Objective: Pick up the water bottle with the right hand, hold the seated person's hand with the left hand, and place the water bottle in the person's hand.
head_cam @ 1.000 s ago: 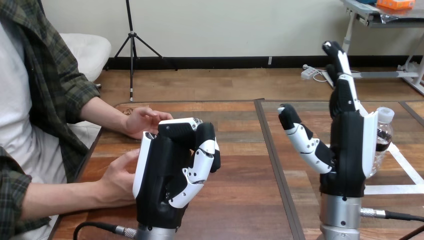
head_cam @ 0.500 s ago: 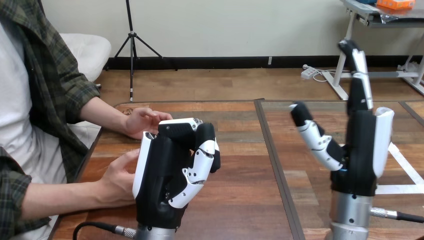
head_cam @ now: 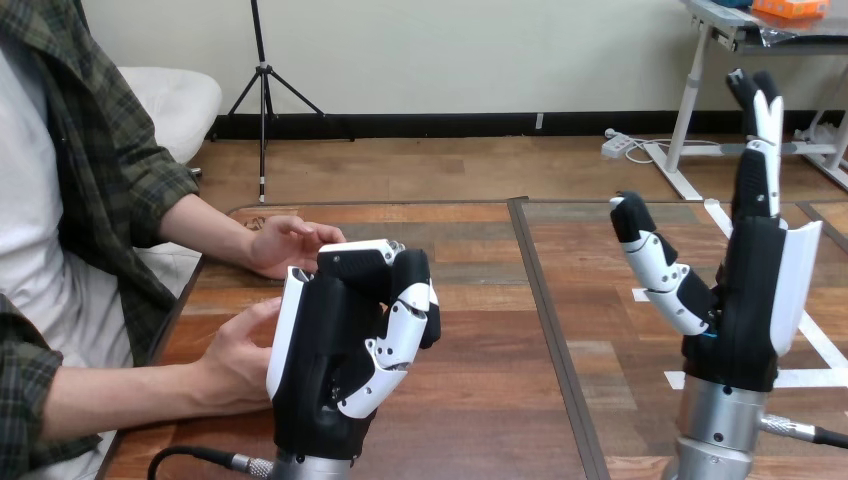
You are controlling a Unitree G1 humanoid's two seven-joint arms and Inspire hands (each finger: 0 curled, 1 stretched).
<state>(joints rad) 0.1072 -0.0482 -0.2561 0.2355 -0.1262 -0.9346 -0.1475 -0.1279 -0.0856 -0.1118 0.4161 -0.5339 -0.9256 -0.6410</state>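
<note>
A: How is the black-and-white left hand [head_cam: 335, 350] held?
B: Curled shut, nothing gripped. The person's nearer hand [head_cam: 235, 352] is seen just left of it, the person's farther hand [head_cam: 285, 243] beyond it.
A: And the right hand [head_cam: 745, 310]?
B: Held upright well right of it, fingers straight, empty.

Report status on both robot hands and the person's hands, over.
Left hand shut, empty. Right hand open, upright, empty. Person's near hand on table beside left hand, not held.

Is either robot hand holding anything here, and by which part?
Nothing is held. The right hand is open, fingers straight up. The left hand has its fingers curled on nothing; the person's nearer hand lies beside its back, not gripped.
</note>
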